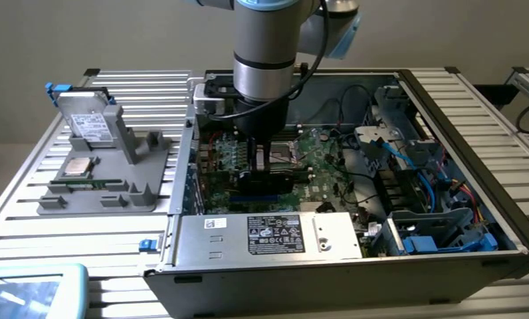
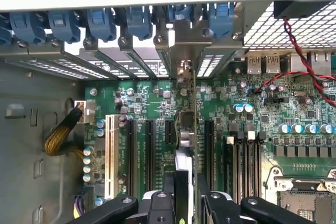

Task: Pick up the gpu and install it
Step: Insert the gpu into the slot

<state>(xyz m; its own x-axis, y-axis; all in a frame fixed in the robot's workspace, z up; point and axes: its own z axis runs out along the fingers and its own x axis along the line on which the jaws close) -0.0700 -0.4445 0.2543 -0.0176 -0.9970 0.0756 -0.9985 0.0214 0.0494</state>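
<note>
The gpu (image 2: pixel 188 135) stands on edge over the green motherboard (image 2: pixel 152 103), between the black expansion slots. Its silver bracket (image 2: pixel 184 69) meets the case's rear slot wall. My gripper (image 2: pixel 186 199) is shut on the card, with one black finger on each side of its top edge. In the exterior view the gripper (image 1: pixel 262 166) reaches straight down into the open computer case (image 1: pixel 460 133), and the black card (image 1: pixel 274 181) sits low against the board beneath it.
A grey fixture (image 1: pixel 105 193) on the exterior view's left holds a silver hard drive (image 1: pixel 89 123), a processor (image 1: pixel 76 166) and a memory stick (image 1: pixel 92 183). The power supply (image 1: pixel 274 234) is on the near side of the case. Blue cables (image 1: pixel 424 179) and drive cages fill its right side. Blue slot latches (image 2: pixel 100 22) line the rear wall.
</note>
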